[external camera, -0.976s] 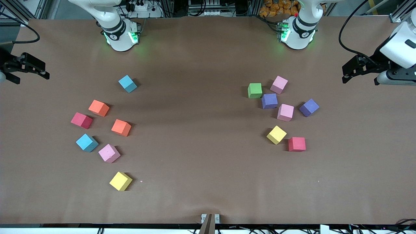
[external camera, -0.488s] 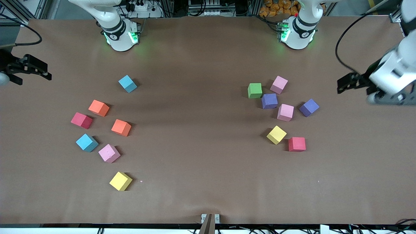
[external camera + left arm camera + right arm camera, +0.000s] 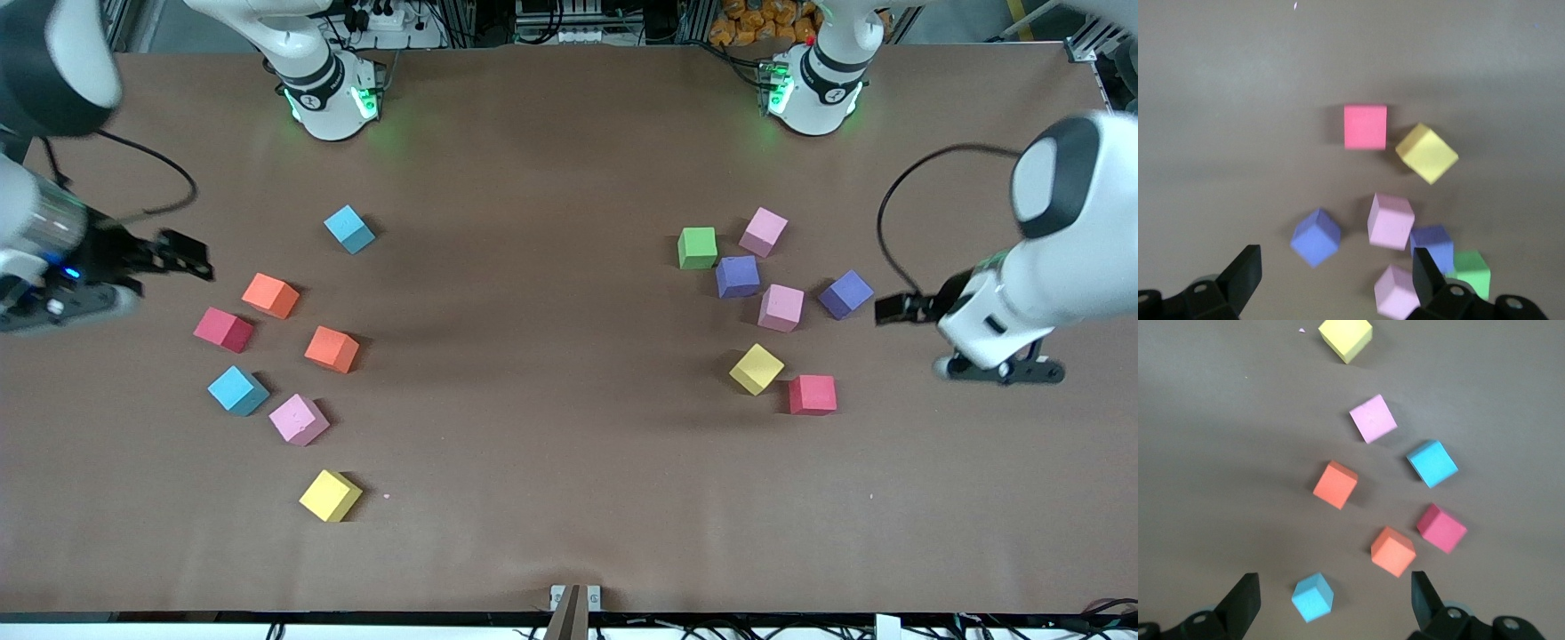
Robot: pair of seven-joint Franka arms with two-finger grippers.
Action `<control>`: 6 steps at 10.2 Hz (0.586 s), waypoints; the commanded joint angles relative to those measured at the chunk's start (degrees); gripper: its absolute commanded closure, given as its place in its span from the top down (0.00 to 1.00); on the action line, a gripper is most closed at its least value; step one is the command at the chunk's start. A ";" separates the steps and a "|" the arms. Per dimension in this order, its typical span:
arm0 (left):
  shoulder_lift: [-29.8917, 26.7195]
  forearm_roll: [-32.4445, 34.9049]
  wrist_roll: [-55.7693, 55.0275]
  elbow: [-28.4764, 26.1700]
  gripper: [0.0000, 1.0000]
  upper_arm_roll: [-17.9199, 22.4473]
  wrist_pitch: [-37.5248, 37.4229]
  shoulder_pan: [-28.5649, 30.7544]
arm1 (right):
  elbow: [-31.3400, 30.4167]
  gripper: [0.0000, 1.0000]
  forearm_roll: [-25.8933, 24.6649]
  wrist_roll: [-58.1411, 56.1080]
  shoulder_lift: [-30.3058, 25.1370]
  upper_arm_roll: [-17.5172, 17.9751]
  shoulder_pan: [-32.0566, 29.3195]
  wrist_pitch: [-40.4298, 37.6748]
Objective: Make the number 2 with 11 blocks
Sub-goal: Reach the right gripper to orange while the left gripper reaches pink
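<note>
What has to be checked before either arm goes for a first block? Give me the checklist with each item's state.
1. Left gripper open and empty, above the table beside a purple block: ok.
2. Right gripper open and empty, above the table beside an orange block: ok.
3. Blocks enough for eleven, seven in each cluster: ok.
4. Purple block stands apart from the pink block beside it: ok.
5. Bare table between the two clusters for the number 2: ok.
6. Number 2 started: not ok, no blocks placed yet.
</note>
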 commanded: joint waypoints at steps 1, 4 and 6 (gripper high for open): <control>7.34 -0.31 -0.95 1.11 1.00 -0.01 6.76 -0.19 | -0.83 1.00 1.08 0.06 4.67 -0.18 0.85 6.26; 13.94 -0.22 -1.03 1.19 1.00 0.08 15.12 -1.15 | -1.09 1.00 1.25 -2.12 12.50 -0.10 1.38 16.81; 17.12 2.83 -3.65 1.11 1.00 0.08 17.51 -2.82 | -3.18 1.00 1.17 -3.88 14.98 -0.10 2.17 18.58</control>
